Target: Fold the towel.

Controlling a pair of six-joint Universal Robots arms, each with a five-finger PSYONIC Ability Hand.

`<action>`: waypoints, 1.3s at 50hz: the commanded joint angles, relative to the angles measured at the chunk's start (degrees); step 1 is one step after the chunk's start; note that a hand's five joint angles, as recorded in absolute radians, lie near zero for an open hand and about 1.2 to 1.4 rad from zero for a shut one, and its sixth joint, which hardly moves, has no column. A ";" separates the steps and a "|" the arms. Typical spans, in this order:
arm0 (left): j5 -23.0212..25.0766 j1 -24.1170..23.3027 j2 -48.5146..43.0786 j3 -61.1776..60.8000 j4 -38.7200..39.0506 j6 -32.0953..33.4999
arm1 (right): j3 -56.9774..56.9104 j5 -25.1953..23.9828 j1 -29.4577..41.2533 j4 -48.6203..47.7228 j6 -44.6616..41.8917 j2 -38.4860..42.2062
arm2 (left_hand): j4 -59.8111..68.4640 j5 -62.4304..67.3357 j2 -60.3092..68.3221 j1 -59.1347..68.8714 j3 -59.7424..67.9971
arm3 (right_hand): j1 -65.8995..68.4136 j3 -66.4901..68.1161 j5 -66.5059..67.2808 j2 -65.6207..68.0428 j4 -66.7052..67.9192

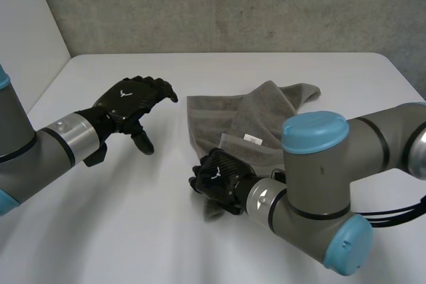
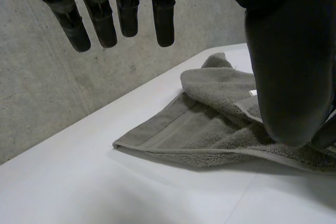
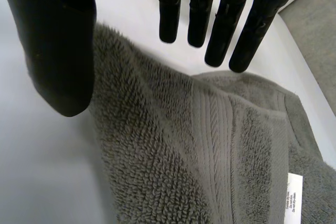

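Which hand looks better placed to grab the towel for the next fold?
Probably the right hand: it is over the near corner of the towel, fingers open. The left hand hovers above the table, apart from the towel.

We see two arms of grey cylindrical segments, the left arm (image 1: 26, 157) and the right arm (image 1: 379, 138), with rounded light-blue caps (image 1: 315, 131) on the joints and thin black rings between segments. A silver cuff (image 1: 75, 136) joins each wrist to its hand. The left robot hand (image 1: 133, 101) and the right robot hand (image 1: 216, 181) are black, each with a small white V-shaped mark (image 1: 124, 94) on its back. Our wrist views show matte black fingers (image 2: 164, 19) with rounded tips.
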 commanded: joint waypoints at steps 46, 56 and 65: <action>-1.41 -12.92 -26.04 22.13 2.80 -3.94 | 16.71 2.62 -17.12 -11.11 27.78 -29.71 | 1.65 3.38 2.37 2.03 1.97 | 52.79 52.20 51.72 52.17 52.14; -11.77 -13.27 -30.70 28.02 2.01 -4.20 | 20.31 2.45 -19.31 -9.09 27.87 -35.42 | 65.04 66.78 65.76 65.42 65.36 | 52.79 52.20 51.72 52.17 52.14; -8.53 -12.57 -17.95 21.96 -9.33 -3.94 | 15.22 -5.12 -23.53 9.64 20.84 -34.99 | 65.04 66.78 65.76 65.42 65.36 | 52.79 52.20 51.72 52.17 52.14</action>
